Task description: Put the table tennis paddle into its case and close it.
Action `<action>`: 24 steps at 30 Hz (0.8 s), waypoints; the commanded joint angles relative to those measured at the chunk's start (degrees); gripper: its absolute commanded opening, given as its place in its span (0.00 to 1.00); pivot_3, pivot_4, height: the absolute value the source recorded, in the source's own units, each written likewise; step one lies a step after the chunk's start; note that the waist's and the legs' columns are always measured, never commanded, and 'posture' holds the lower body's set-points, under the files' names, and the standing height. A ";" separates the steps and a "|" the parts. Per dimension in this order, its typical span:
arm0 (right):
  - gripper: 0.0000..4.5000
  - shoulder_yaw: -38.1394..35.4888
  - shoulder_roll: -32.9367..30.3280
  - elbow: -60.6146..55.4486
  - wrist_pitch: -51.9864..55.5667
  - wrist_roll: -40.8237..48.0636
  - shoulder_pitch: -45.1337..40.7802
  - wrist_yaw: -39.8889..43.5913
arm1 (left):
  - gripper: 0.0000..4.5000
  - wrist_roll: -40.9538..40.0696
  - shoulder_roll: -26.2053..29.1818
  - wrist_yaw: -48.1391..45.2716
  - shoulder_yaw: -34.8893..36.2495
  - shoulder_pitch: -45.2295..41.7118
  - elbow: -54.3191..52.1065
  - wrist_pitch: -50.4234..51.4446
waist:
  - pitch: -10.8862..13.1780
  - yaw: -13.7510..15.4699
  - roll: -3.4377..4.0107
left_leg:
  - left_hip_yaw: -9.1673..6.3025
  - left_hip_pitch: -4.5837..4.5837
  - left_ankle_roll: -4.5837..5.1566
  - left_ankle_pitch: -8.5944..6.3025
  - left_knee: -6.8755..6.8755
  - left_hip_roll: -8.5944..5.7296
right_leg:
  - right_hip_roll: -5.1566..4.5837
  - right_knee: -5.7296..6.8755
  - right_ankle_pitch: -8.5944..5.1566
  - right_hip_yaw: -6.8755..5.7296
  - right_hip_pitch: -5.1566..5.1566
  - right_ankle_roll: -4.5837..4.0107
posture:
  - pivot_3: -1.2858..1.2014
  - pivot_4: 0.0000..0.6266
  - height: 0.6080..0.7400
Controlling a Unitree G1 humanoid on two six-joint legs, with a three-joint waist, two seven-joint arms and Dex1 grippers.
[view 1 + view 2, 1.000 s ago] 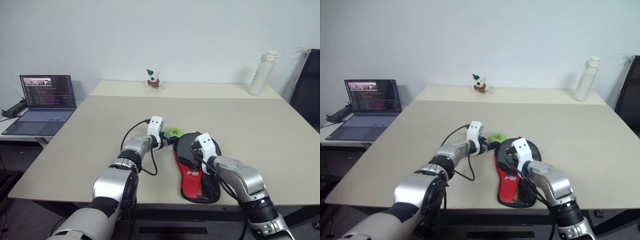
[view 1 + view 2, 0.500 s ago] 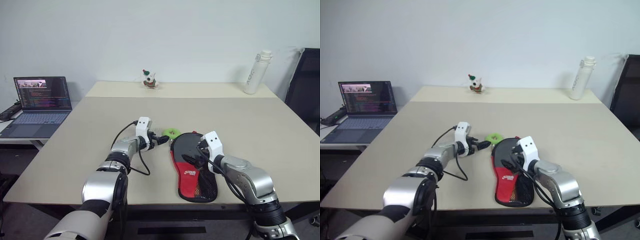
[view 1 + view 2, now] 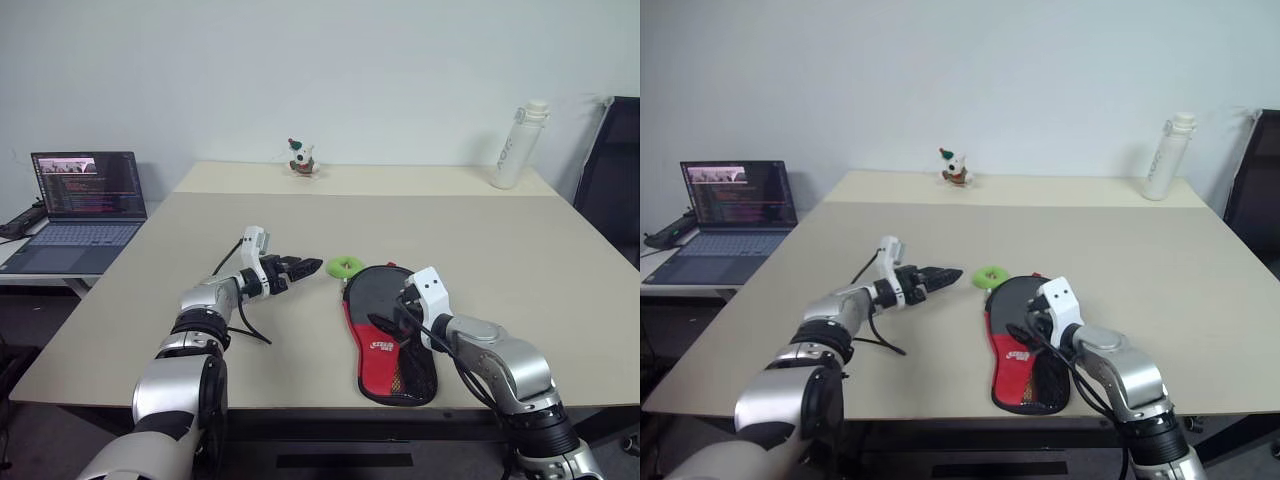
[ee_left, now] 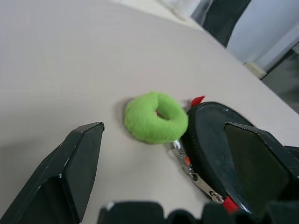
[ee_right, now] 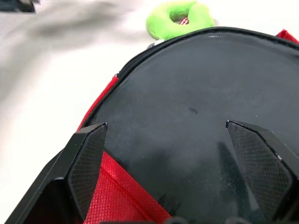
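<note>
- Counts: one case [image 3: 390, 340], one green ring [image 3: 346, 266], one laptop [image 3: 78, 205], one bottle [image 3: 518, 145], one small figurine [image 3: 301, 158].
- Case: soft black pouch with red panel, white lettering, dark mesh pocket at near end; lies flat on the table [image 3: 500, 260], near edge, right of centre.
- Paddle: not visible; the round black face at the far end of the case, inside the zip line, is the case's own cover. Cannot tell if the zip is shut; silver zip pull [image 4: 198, 182] lies by the rim.
- Left hand [image 3: 305, 266]: fingers spread wide, holding nothing, pointing right toward the green ring, just left of it, apart.
- Right hand [image 3: 392, 322]: fingers spread wide, over the case's middle, nothing clamped.
- Green ring: lime, fuzzy, on the table touching the case's far-left rim.
- Laptop open on side table, far left. Bottle far right, figurine far centre, both well apart from the case.
</note>
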 commanded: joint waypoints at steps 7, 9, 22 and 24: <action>1.00 -3.65 -1.45 -0.78 -1.98 -0.76 0.06 -1.39 | 0.99 7.66 0.46 1.50 -8.99 6.61 -13.67 -23.20 | 0.00 0.14 0.00 | 0.01 -0.01 0.00 0.00 0.00 0.00 | -0.02 -0.02 0.02 0.02 0.00 -0.03 | 0.52 0.24 1.00; 1.00 -5.22 -1.51 -0.72 -2.16 -0.75 0.42 -2.01 | 0.99 7.42 0.44 1.78 -9.33 7.22 -14.52 -23.72 | 0.00 0.12 0.00 | 0.01 0.00 0.00 0.00 0.00 -0.01 | -0.02 -0.01 0.01 0.03 0.00 -0.02 | 0.52 0.24 1.00; 1.00 -13.67 0.00 15.25 -6.05 -0.34 -2.34 -5.42 | 0.99 6.59 0.76 0.88 -10.71 9.74 -19.11 -22.25 | 0.00 -0.11 0.00 | 0.05 0.04 0.01 0.00 0.00 0.01 | 0.00 0.03 0.01 0.05 0.01 -0.01 | 0.52 0.24 1.00; 0.91 -13.76 0.42 16.60 -5.69 0.10 -3.10 -5.06 | 1.00 6.42 0.89 0.84 -10.86 9.97 -19.60 -21.98 | 0.00 -0.08 0.00 | 0.04 0.05 0.01 0.01 0.01 0.01 | 0.01 0.06 0.00 0.04 0.02 -0.01 | 0.52 0.24 1.00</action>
